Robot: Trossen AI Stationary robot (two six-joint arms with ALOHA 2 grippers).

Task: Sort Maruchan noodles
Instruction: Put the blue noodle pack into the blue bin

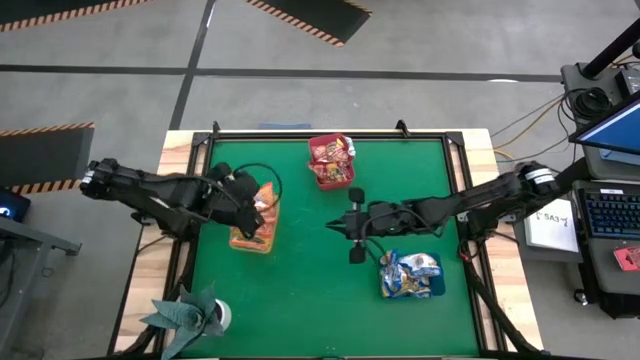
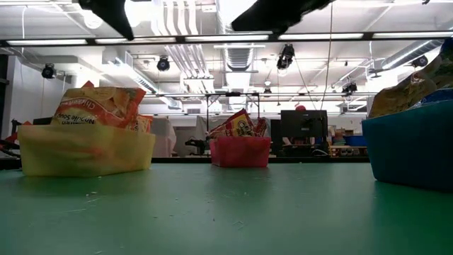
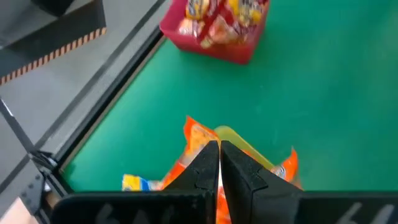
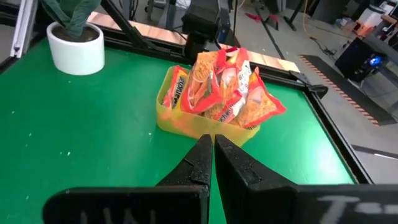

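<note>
Three plastic trays of Maruchan noodles sit on the green table (image 1: 300,290), sorted by wrapper colour. Orange packets (image 4: 224,84) fill the yellow-green tray (image 4: 186,124) on the left side of the mat; in the low view the front packet carries partly readable dark lettering that appears to say "Soup", the rest too small to make out. Dark red packets (image 3: 221,15) with yellow printing stand crammed in the red tray (image 3: 211,46) near the far edge, their writing unreadable. Blue-and-yellow packets (image 1: 410,270) lie heaped in the blue tray (image 2: 410,152) on the right side.

The left gripper (image 3: 219,163) hangs directly over the orange packets, its two dark fingers pressed together with only a hairline slit between them and nothing pinched there. The orange wrappers poke up on either side of the fingertips, well below them and not touching them. The right gripper (image 4: 213,155) hovers over bare mat near the table's middle, just beside the blue tray and well apart from the other two, fingers likewise closed to a thin seam and empty.

The wrappers are thin, crinkly and glossy, with flat rectangular bodies and sawtooth end seals. The trays are smooth, shallow, rounded-corner tubs of slightly translucent plastic. A white cylindrical pot (image 4: 76,46) with a folded teal paper plant (image 1: 185,315) stands at the near left corner, inside the wooden border framing the felt-like mat.
</note>
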